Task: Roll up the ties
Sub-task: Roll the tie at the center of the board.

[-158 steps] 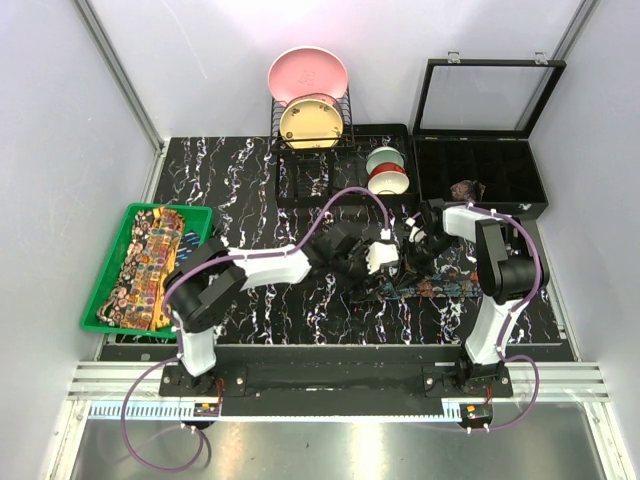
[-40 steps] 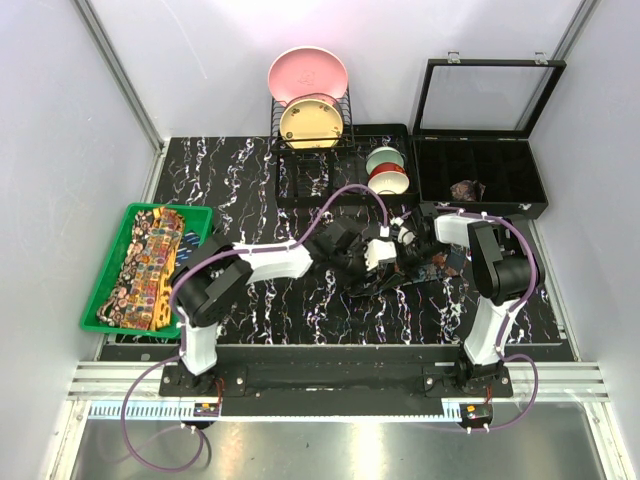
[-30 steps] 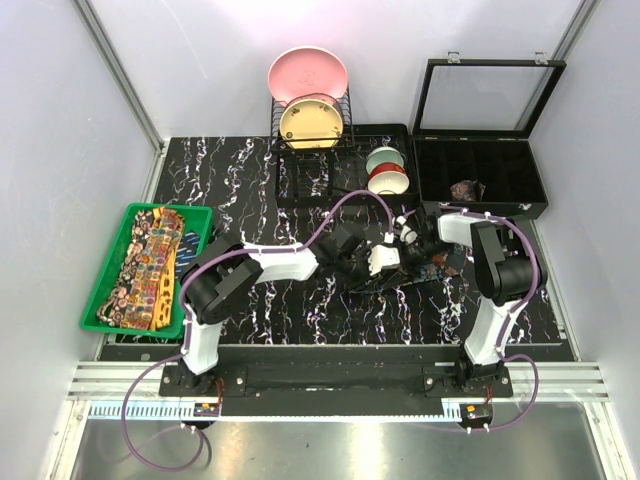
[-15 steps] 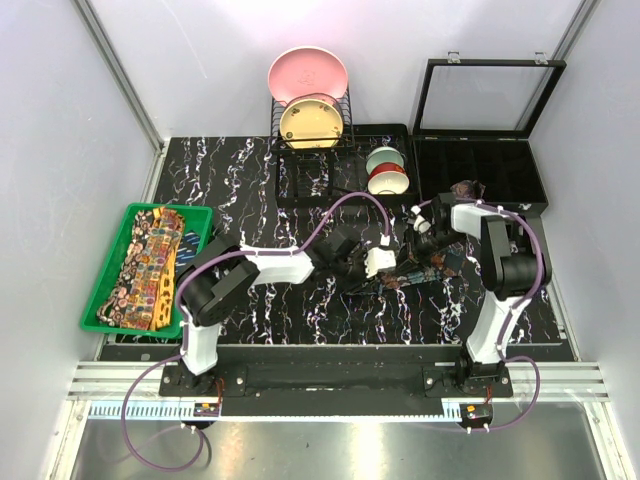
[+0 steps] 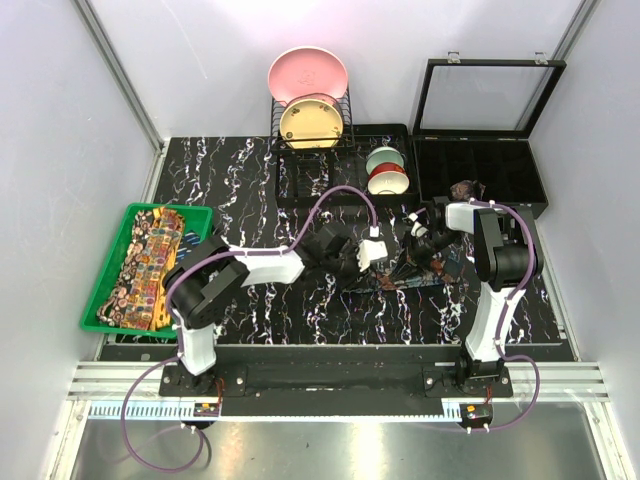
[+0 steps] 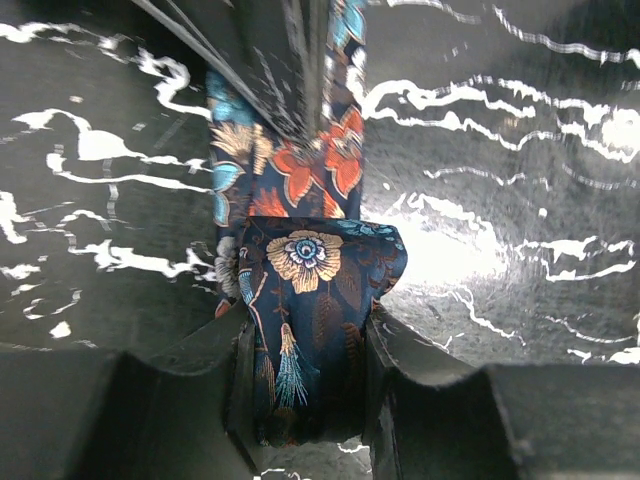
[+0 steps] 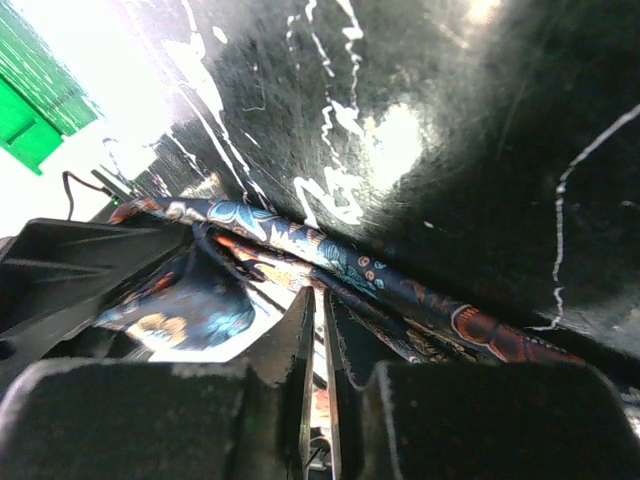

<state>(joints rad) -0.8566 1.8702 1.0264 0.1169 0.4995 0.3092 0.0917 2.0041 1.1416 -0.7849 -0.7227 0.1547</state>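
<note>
A dark blue tie (image 5: pixel 425 277) with orange-red flowers lies on the black marble table, right of centre. My left gripper (image 5: pixel 386 264) is shut on its folded end (image 6: pixel 312 268), which sits between my fingers (image 6: pixel 225 385). My right gripper (image 5: pixel 413 243) is just to the right, its jaws closed to a thin slit on the same tie (image 7: pixel 400 283). Its dark fingers (image 6: pixel 285 70) show at the top of the left wrist view. Yellow-orange paisley ties (image 5: pixel 148 262) lie in the green tray (image 5: pixel 98 292). A brownish rolled tie (image 5: pixel 464 189) sits in the black case.
The open black compartment case (image 5: pixel 520 175) stands at the back right. Stacked bowls (image 5: pixel 386 170) and a rack with a pink plate (image 5: pixel 307 75) and a yellow plate stand behind the grippers. The table's front edge (image 5: pixel 340 345) runs just behind the arm bases.
The tie's loose length on the right has shortened and gathered toward the grippers. My left gripper has shifted slightly left and back with the folded end. My right gripper stays close beside it.
</note>
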